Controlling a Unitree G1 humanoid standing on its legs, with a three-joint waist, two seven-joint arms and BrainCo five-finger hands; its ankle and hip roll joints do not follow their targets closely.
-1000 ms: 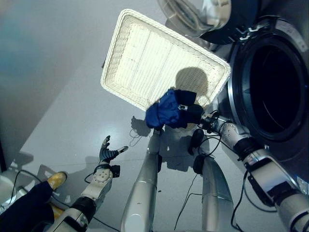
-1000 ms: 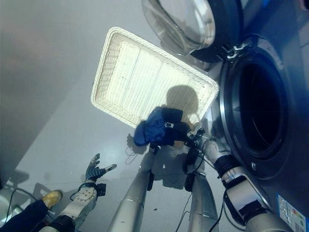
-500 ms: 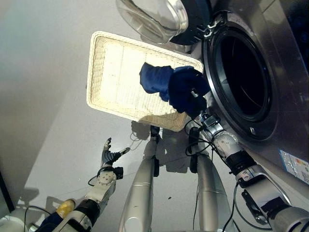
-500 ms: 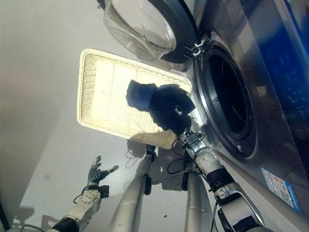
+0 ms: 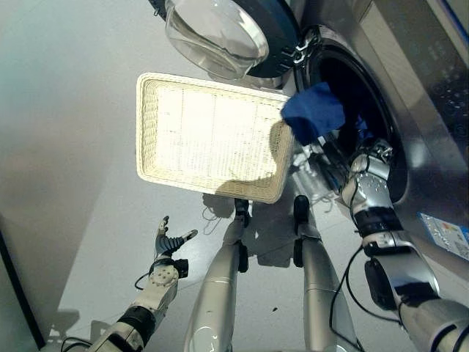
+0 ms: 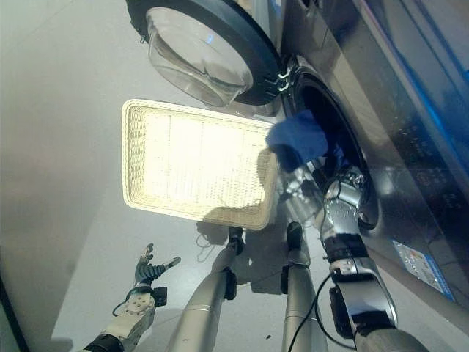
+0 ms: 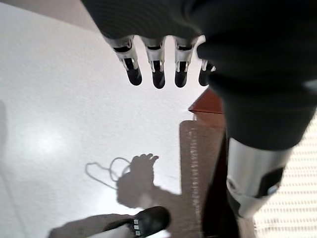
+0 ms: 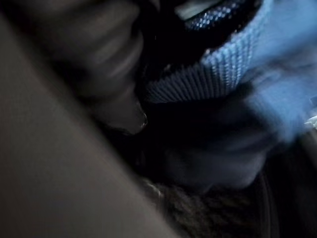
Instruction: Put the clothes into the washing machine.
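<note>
Grey floor, frame centre: white woven rectangular basket [image 5: 205, 139] empty. Blue knitted garment [image 5: 314, 111] moved from basket to steel washing machine drum opening [image 5: 359, 110], upper right; right hand [image 5: 371, 155] grip cannot tell; left hand [image 5: 170, 242] fingers spread, idle. Loading nearly complete.

A smooth pale grey floor [image 5: 73, 147] fills the room, glossy enough to carry soft shadows and a bright sheen. In the left wrist view a reddish-brown wooden piece [image 7: 210, 104] stands at its edge.

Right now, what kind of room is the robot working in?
Probably a laundry area. A front-loading washing machine stands with its round glass door swung open, a white woven basket lies on the pale floor before it, and the right robot hand is at the drum opening with a blue garment.
</note>
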